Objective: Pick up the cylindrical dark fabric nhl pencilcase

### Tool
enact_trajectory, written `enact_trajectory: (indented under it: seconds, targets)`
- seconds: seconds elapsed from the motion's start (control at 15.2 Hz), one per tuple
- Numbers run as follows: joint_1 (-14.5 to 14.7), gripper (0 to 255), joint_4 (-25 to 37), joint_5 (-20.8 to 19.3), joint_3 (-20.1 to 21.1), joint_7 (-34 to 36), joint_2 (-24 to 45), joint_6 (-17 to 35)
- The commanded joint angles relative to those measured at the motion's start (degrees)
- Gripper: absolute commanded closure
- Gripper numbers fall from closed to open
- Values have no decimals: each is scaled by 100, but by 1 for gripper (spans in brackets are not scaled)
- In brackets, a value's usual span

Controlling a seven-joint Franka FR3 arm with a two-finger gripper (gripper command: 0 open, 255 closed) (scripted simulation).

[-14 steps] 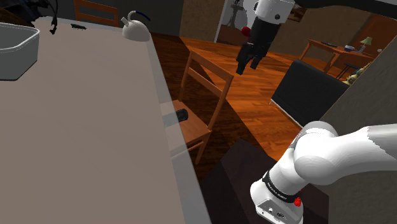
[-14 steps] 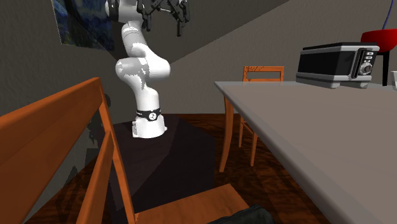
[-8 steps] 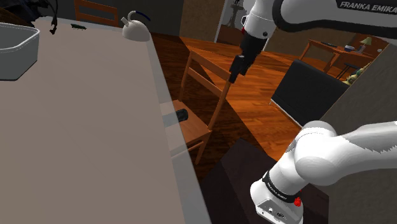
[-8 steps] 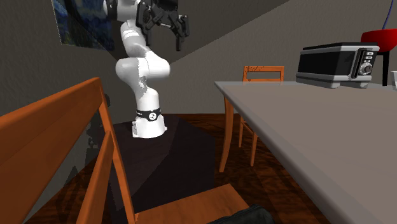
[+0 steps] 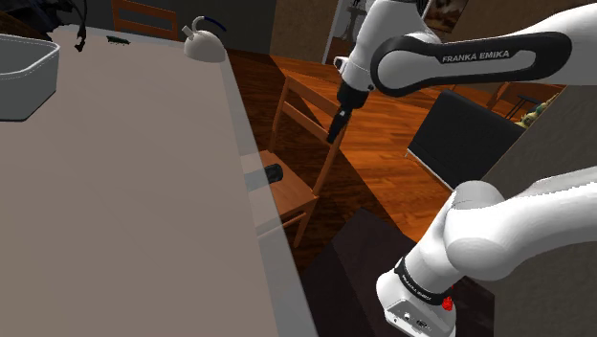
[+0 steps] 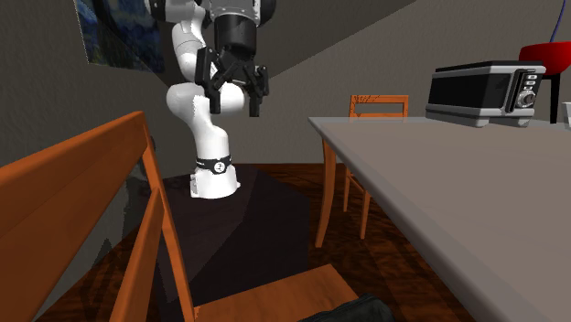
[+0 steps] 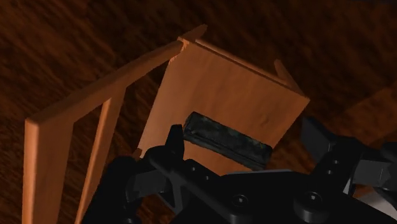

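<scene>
Black gripper [image 6: 233, 102] with fingers spread wide, nothing between them, upper centre of shoulder view, dark pencil case [image 5: 273, 174] lying mid-frame on wooden chair [image 5: 293, 196] seat beside table [image 5: 124, 191] edge, grey tub [image 5: 24, 72] upper left, contents hidden.

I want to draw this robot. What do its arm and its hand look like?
The rounded white arm has dark joints, and one dark band carries white FRANKA EMIKA lettering. A black ring circles its foot, with a small red dot nearby. The all-black two-finger gripper looks blocky and angular.
</scene>
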Motion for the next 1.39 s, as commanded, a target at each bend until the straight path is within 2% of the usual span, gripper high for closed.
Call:
enact_trajectory:
  seconds: [0.0,0.4,0.73,0.86,1.06,1.32]
  targets:
    - [86,0,-106,-104,-155,-369,305,530]
    - [373,0,-143,-239,-649,-1516,1522,2088]
    - [709,0,88,64,-1011,-2684,2727,3291]
    - [841,0,237,385,-1100,-3280,3237,3724]
    - [918,0,525,1129,-1044,-4362,4007,4287]
    - [538,0,1034,2124,-434,-5827,4973,4850]
